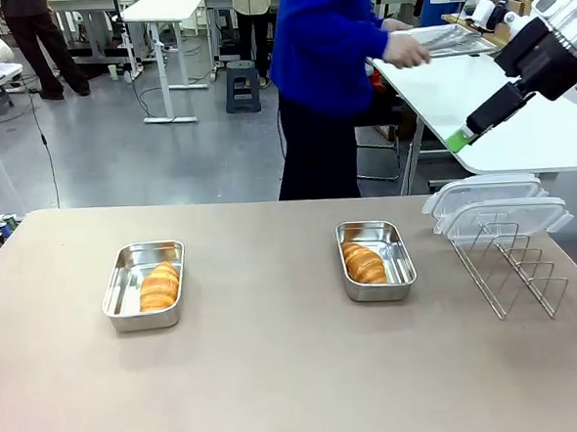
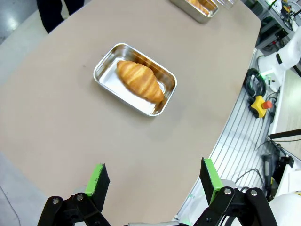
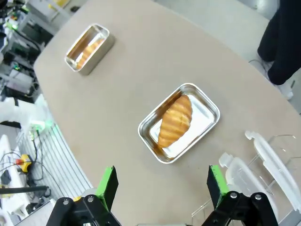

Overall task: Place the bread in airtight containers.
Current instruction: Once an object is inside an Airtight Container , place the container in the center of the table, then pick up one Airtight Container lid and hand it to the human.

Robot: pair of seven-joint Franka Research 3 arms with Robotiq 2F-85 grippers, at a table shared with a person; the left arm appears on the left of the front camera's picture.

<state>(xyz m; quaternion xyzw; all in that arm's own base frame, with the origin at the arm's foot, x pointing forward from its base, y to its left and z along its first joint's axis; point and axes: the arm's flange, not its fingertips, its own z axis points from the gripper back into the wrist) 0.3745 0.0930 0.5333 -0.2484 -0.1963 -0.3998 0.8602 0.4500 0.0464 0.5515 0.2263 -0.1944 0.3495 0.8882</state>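
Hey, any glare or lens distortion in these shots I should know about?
Front view: even light, soft sheen in the left tin and right tin. Left wrist view: wide-angle lens bows the table edge; the left tin's floor glares. Right wrist view: same bowing, clear lids hard to outline.

Rolls (image 1: 160, 287) in tins (image 1: 124, 287); lids (image 1: 494, 208) to R.

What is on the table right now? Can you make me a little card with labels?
left tin: no lid, holds left roll
right tin: no lid, holds right roll
lids: two, clear, resting on wire rack
left end effector: open, empty
right end effector: open, empty
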